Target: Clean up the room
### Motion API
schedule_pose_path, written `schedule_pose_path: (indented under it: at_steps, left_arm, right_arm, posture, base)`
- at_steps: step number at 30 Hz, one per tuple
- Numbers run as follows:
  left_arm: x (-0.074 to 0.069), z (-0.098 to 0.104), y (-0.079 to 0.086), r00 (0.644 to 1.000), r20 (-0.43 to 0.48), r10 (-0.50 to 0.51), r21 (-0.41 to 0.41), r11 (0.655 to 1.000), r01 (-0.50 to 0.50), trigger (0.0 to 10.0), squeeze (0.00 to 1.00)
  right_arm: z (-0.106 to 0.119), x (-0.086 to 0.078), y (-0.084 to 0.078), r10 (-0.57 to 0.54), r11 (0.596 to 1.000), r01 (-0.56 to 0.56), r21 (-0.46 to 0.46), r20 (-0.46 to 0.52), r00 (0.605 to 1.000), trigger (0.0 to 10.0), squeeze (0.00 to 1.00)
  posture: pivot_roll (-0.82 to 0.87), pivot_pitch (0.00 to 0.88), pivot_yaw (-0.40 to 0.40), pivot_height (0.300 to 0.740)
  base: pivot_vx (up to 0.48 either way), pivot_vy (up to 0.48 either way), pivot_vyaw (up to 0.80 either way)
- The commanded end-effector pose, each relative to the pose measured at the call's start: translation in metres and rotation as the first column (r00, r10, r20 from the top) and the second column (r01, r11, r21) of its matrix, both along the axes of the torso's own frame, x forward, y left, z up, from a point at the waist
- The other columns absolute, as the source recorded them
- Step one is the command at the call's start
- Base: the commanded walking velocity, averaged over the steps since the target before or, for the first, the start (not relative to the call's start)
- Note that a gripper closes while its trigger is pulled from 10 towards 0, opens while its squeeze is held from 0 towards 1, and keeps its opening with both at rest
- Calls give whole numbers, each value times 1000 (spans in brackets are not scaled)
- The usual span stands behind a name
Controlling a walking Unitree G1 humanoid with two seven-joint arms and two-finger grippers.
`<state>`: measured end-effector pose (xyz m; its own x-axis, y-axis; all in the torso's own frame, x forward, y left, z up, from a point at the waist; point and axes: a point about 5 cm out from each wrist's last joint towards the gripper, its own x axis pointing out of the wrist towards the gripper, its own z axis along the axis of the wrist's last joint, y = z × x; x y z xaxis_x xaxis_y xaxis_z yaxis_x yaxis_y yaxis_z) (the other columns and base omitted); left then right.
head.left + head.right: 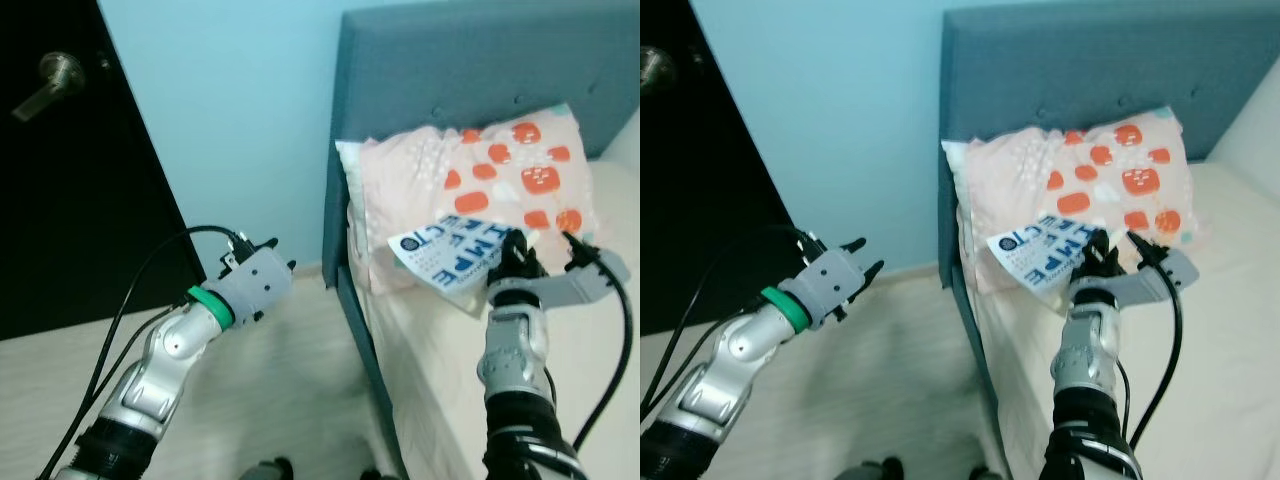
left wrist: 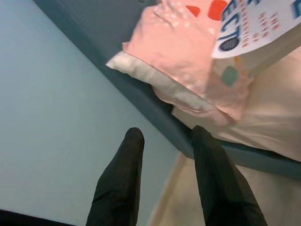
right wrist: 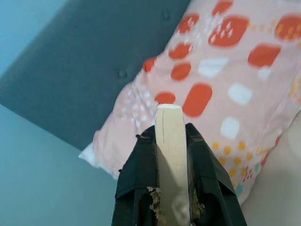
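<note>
My right gripper (image 1: 517, 250) is shut on a thin white book or booklet with blue lettering (image 1: 440, 256), held over the bed just in front of the pillow. In the right wrist view the book's cream edge (image 3: 170, 141) stands pinched between the two black fingers (image 3: 141, 165). A pink pillow with orange and white patches (image 1: 500, 170) leans against the blue-grey headboard (image 1: 450, 70). My left gripper (image 1: 283, 255) is raised over the floor left of the bed, open and holding nothing; its fingers (image 2: 122, 183) point toward the pillow's corner.
The bed's cream mattress (image 1: 440, 380) runs along the right, with a blue-grey frame edge (image 1: 365, 340). A black door with a metal handle (image 1: 50, 85) stands at the left. The pale blue wall (image 1: 240, 110) lies between them. Light floor (image 1: 290, 400) lies beside the bed.
</note>
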<state>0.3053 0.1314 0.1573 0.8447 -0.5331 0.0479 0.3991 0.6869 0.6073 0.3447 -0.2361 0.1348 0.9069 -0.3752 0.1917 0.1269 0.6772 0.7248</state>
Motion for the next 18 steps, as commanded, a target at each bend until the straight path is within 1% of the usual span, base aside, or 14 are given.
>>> schedule_pose_path:
  at_steps: [1,2,6,7,8,9,10,12,14,17,18]
  left_arm:
    - [-7,-4,4,999,-45,-10,-12,1000,9,10000,0]
    - [-11,-3,6,998,-60,-18,-15,1000,17,10000,0]
    - [-13,-3,7,997,-69,-25,-15,1000,24,10000,0]
    - [-17,-3,9,997,-72,-33,-2,999,33,10000,0]
    - [-20,-4,13,996,-80,-25,5,1000,26,10000,0]
    - [-20,-4,13,996,-80,-25,5,1000,26,10000,0]
    - [-22,-5,16,996,-87,-16,5,1000,16,10000,0]
    - [-22,-5,16,996,-87,-16,5,1000,16,10000,0]
    - [-23,-7,17,996,-95,-2,-3,1000,2,10000,0]
    - [-23,-7,17,996,-95,-2,-3,1000,2,10000,0]
    - [-23,-7,15,995,-96,-3,-6,1000,2,10000,0]
  right_arm:
    - [1,4,2,20,999,-21,41,25,999,10000,0]
    - [1,6,0,27,998,-29,58,29,999,10000,0]
    - [1,7,-1,31,997,-33,68,32,999,10000,0]
    - [1,7,-4,23,998,-25,64,32,999,10000,0]
    - [2,6,-10,-1,999,0,38,19,1000,10000,0]
    - [2,6,-10,-1,999,0,38,19,1000,10000,0]
    - [5,4,-16,-32,999,32,-5,21,999,10000,0]
    - [5,4,-16,-32,999,32,-5,21,999,10000,0]
    - [16,0,-26,-86,993,89,-78,46,995,10000,0]
    - [16,0,-26,-86,993,89,-78,46,995,10000,0]
    - [20,-1,-29,-96,990,102,-93,66,993,10000,0]
  posture:
    - [192,222,100,740]
    - [206,254,109,740]
    - [206,254,109,740]
    - [225,278,116,740]
    - [227,296,120,740]
    - [227,296,120,740]
    - [227,306,118,735]
    - [227,306,118,735]
    - [214,310,113,725]
    - [214,310,113,725]
    - [213,307,111,720]
  base:
    - [0,0,0]
    - [0,0,0]
    - [0,0,0]
    - [0,0,0]
    - [0,0,0]
    - [0,0,0]
    - [0,0,0]
    - [0,0,0]
    - [0,0,0]
    - [0,0,0]
    - [0,0,0]
